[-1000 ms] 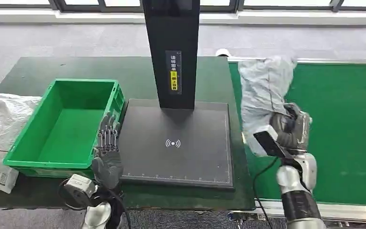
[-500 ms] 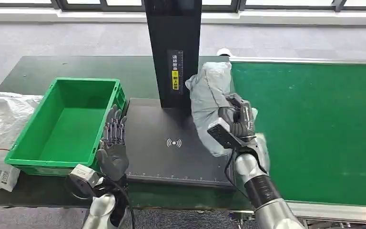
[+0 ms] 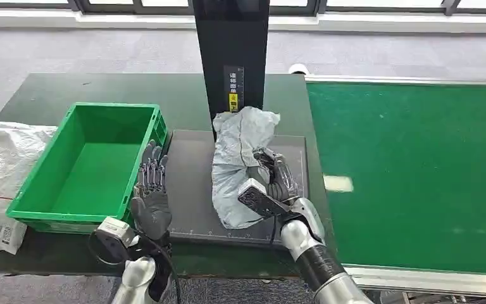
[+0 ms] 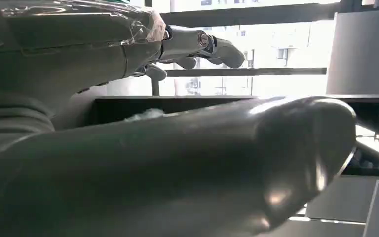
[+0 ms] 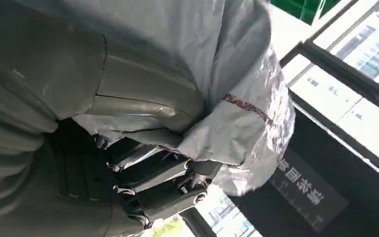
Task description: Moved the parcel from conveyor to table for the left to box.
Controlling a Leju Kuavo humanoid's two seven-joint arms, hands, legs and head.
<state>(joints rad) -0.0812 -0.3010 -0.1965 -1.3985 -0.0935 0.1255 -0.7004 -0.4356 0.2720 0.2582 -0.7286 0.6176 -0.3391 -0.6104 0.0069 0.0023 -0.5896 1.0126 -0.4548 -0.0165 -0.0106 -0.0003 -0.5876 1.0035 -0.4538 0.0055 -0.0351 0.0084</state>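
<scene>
Gripping the grey parcel (image 3: 237, 164) in the right hand (image 3: 277, 177) over the black pad (image 3: 186, 190) mid-tabletop, long axis front-to-back, left hand (image 3: 150, 190) spread wide just beside the pad's box-side edge, nearer the green box (image 3: 50, 212).

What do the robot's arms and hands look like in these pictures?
Both arms are silver metal with black sections and black cables near the wrists. The left hand has a dark grey palm cover and grey segmented fingers. The right hand looks alike, with a boxy grey-and-black wrist module.
</scene>
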